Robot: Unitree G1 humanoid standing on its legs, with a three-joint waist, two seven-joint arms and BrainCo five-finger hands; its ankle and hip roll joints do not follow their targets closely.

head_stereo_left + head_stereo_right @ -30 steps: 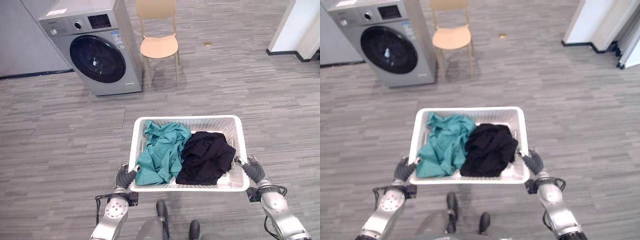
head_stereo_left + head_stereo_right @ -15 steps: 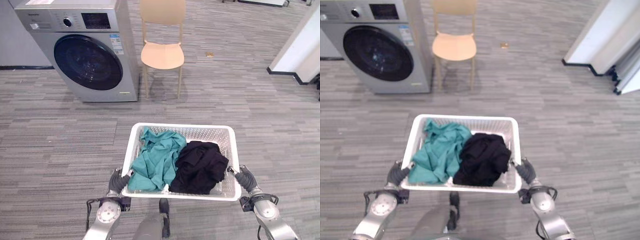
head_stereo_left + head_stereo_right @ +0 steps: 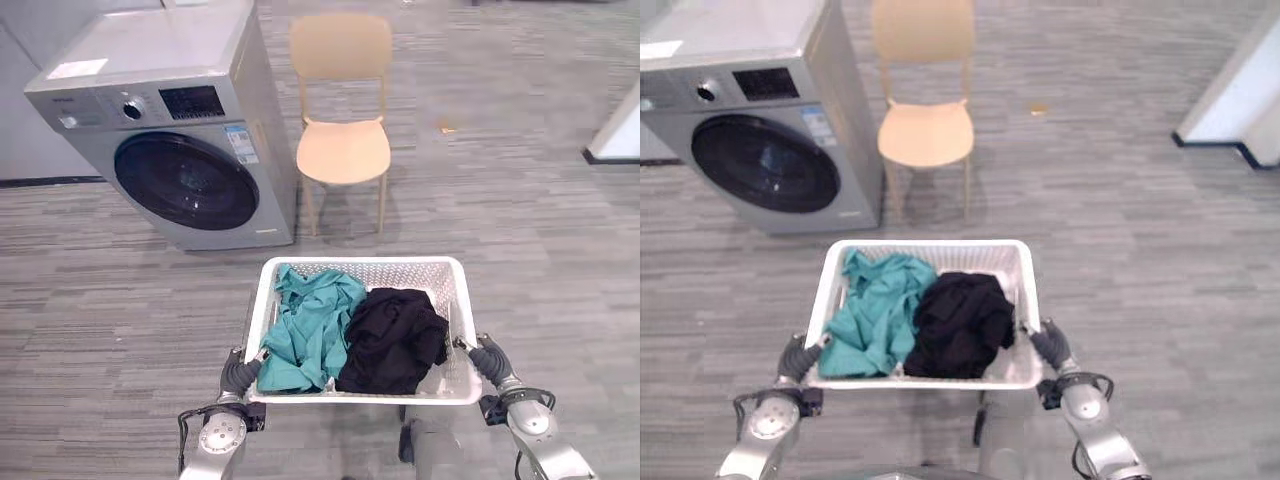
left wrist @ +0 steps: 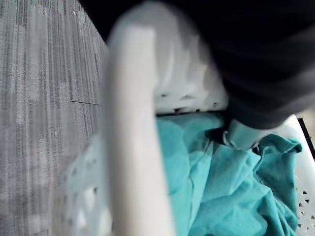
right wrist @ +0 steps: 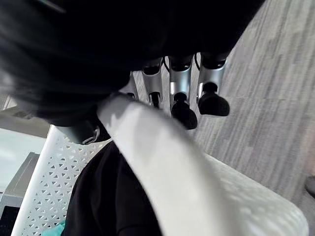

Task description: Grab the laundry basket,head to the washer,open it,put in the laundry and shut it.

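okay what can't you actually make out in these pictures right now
- Left robot hand: fingers hidden behind the laundry basket rim, blurred in its wrist view.
- Basket floor: covered by the teal garment and black garment.
- Washer panel print: too small to read.
- Drum interior: dark door glass hides it.

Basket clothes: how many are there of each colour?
Teal clothes: 1
Black clothes: 1
Total: 2, both lying in the white basket.
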